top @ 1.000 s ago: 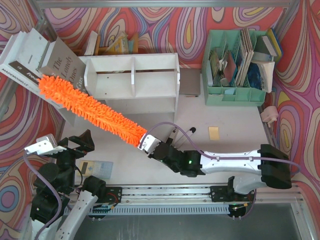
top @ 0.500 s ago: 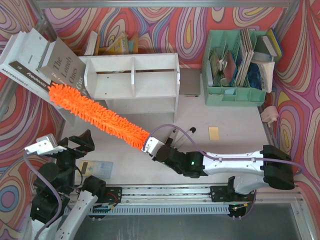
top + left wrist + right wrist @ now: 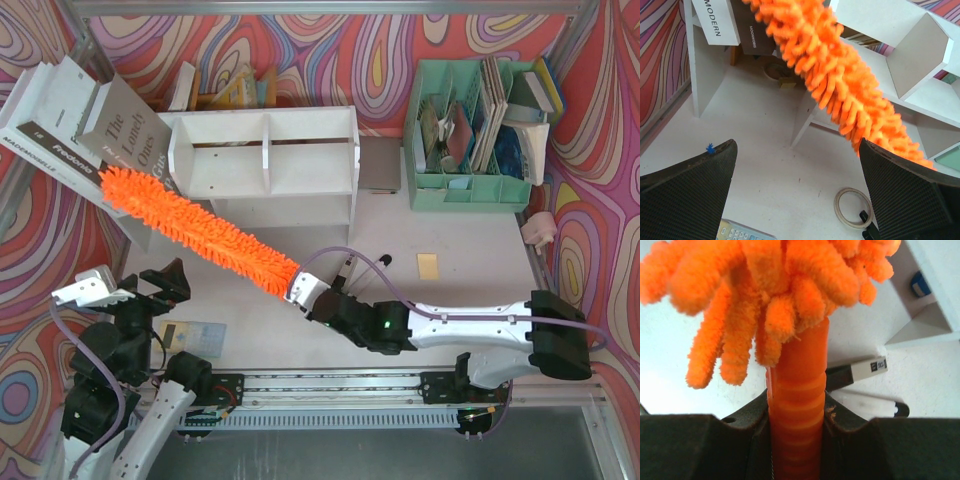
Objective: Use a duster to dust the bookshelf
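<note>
Two arms sit at the near edge. The left gripper (image 3: 796, 150) hangs idle above the pale table (image 3: 450, 230) with its ribbed black jaws spread wide and nothing between them. The right gripper (image 3: 300, 290) is clamped tight on the thin, ridged orange plastic handle (image 3: 799, 390) of the long fluffy orange chenille duster (image 3: 200, 230).

Over the last second this arm has drawn back a little toward its base. That has dragged the duster's far tip down and rightward along the spines of the large white and grey books (image 3: 60, 120). The stroke looks like a pull-back, and it runs mostly over the books, so I judge the shelf surfaces themselves are still to be swept.

Small black-and-silver pens (image 3: 345, 270) lie on the table just beyond the right gripper. The duster's head is soft, made of thick, loose, finger-like tufts, and should flex on contact. It slants up and left across the left front corner of the white wooden two-tier bookshelf (image 3: 265, 150); whether it touches there I cannot tell. The shelf is flat, hard-edged board with a central divider. To its right, well apart, stands the mint green compartment organiser (image 3: 470, 185).
</note>
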Available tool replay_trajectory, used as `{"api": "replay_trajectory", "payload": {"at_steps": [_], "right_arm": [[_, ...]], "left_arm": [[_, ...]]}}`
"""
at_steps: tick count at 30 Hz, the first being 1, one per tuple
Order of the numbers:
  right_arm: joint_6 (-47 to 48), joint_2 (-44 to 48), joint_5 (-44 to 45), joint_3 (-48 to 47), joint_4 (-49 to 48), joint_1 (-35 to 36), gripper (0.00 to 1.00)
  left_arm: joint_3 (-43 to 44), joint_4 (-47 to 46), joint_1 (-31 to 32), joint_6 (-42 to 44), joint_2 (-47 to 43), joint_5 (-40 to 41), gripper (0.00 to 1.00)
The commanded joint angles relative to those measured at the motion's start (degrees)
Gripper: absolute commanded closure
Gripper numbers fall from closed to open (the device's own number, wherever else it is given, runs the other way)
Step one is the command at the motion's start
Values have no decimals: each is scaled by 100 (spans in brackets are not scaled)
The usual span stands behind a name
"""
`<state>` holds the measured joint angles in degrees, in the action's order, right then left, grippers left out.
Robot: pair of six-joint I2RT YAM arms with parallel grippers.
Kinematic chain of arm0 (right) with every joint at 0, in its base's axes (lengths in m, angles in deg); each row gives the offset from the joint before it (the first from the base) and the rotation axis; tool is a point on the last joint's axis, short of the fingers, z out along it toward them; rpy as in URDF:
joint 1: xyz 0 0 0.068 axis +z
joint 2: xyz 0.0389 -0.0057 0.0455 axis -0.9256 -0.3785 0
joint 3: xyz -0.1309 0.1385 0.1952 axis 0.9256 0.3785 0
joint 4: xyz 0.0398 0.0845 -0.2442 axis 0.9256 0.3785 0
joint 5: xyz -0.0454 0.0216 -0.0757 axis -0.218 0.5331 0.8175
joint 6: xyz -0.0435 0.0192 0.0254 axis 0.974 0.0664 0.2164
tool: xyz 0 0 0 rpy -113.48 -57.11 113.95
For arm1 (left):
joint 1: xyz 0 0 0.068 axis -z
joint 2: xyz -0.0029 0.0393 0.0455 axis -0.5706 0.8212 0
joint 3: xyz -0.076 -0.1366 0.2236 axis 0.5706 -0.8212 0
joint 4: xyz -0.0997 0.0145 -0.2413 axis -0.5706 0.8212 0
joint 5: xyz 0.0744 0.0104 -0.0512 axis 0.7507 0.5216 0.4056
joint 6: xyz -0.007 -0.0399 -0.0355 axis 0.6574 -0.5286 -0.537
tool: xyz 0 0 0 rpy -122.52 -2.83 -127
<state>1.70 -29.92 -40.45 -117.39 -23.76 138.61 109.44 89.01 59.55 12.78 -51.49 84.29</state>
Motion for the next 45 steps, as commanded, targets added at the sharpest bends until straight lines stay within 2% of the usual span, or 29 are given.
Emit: {"api": "replay_trajectory", "payload": {"at_steps": [1,12,30,39,45], "right_arm": [[188,196,21,-773,-314,-25,100],[306,-298,-256,-1514,-450,-24,100],[-919,263,-16,-93,222,-23,100],[-529,378,45,-387,-13,-27,100],[-191,255,-13,-1001,-185,-25,100]], "left_arm": [[-53,-101,-11,-12,46,-20,2],[-53,-91,-9,-20,24,-2,2],[-53,-101,-6,-20,46,-16,2],[-53,-88,-11,-29,22,-3,2],[-53,-91,-7,-29,33,-12,2]]}}
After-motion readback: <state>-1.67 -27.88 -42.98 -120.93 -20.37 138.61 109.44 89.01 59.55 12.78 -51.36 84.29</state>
